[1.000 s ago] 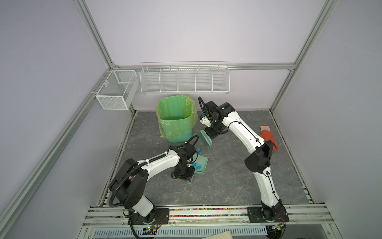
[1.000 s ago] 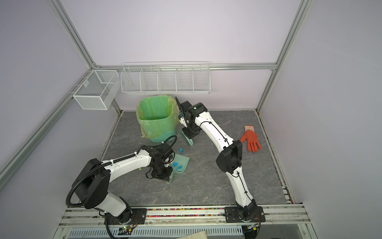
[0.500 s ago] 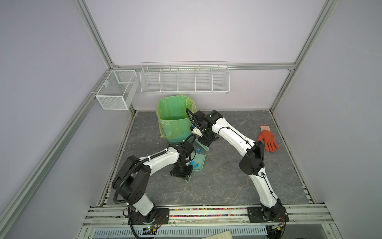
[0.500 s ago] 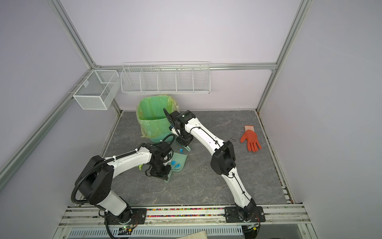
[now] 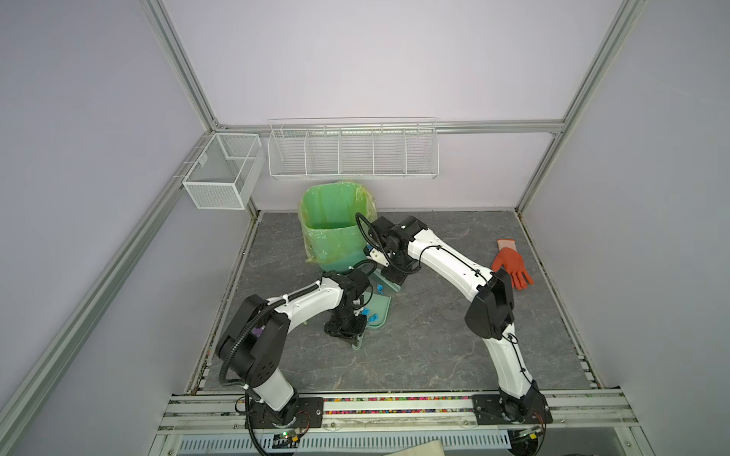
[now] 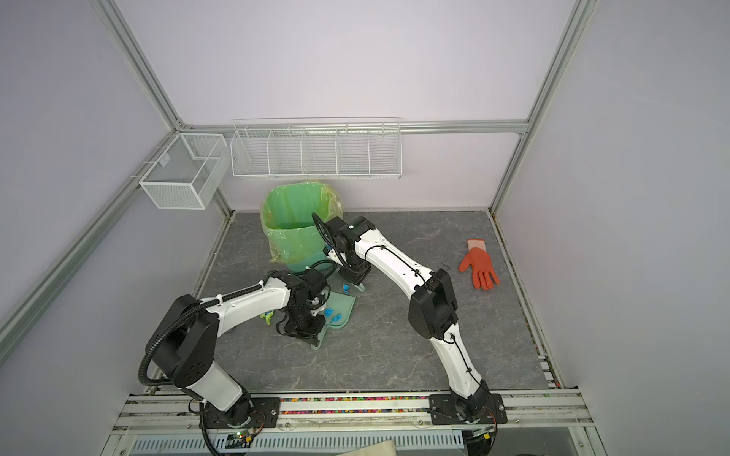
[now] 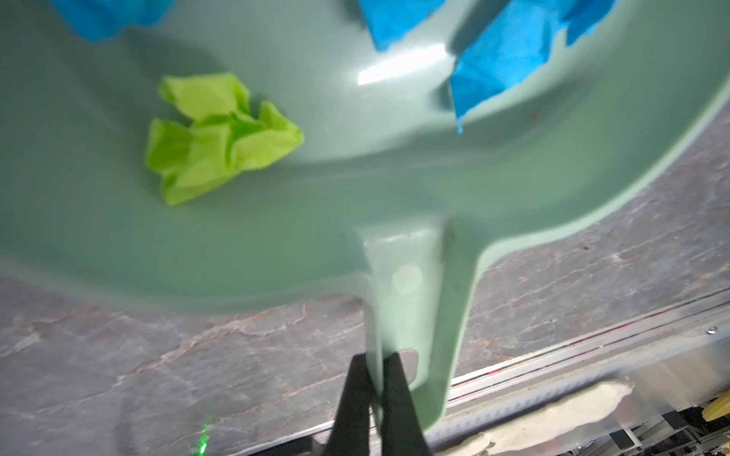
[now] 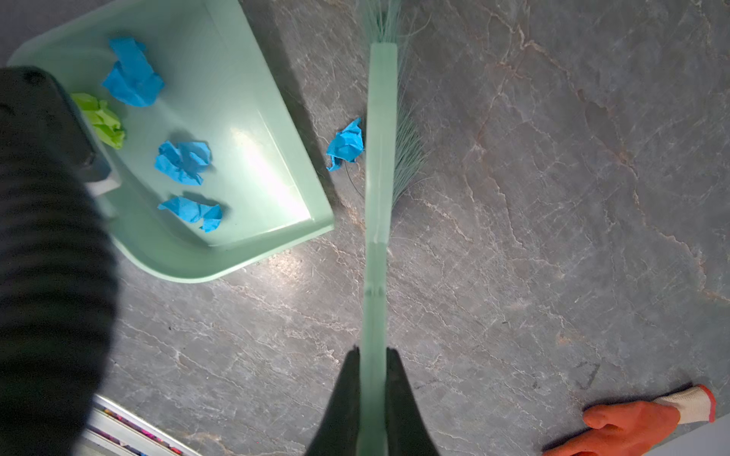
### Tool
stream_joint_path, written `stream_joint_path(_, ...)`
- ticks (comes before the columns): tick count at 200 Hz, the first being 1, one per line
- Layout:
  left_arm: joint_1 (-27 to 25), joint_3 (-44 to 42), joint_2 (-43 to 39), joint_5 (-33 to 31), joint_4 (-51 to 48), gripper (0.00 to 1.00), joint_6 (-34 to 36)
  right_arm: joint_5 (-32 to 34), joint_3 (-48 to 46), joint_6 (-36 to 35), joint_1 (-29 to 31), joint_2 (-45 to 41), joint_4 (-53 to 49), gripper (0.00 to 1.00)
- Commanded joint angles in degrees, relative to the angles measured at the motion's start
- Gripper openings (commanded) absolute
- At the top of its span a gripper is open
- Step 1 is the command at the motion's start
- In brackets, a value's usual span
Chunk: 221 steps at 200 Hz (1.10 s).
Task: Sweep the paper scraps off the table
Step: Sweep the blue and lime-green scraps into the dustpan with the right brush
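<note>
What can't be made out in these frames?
- In both top views the left arm covers part of the dustpan; contents there hidden.
- Left wrist view: blue scraps blurred, cut by the top edge.
- Right wrist view: the left arm, blurred, hides the dustpan handle.
- Bin bottom: behind its own near wall.

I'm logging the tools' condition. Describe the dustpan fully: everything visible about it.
The dustpan is pale mint green, glossy, and looks like moulded plastic. It is a shallow tray with raised side and back walls, an open flat lip and a short handle. It rests on the table, open side up. The left hand is shut on the handle's end. Inside lie three blue paper scraps and one lime-green scrap.
</note>
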Motion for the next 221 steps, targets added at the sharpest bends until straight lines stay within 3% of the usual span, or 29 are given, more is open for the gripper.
stream_joint_path(1,0.07,3.95,-3.15,-1.59,-2.0,0.0,0.41,-4.45,-2.15,-1.63,1.67,-2.23,-1.74,0.07)
stream_joint_path(105,0.2,2.99,-3.58,-0.59,-3.06,0.0,0.77,-0.71,-1.92,-0.32,1.68,-3.55,-3.13,0.07)
stream_joint_path(221,0.0,-5.04,-15.66,2.93,-4.56,0.0,-5.48,-0.76,-1.89,5.55,-0.84,-6.87,1.26,0.07)
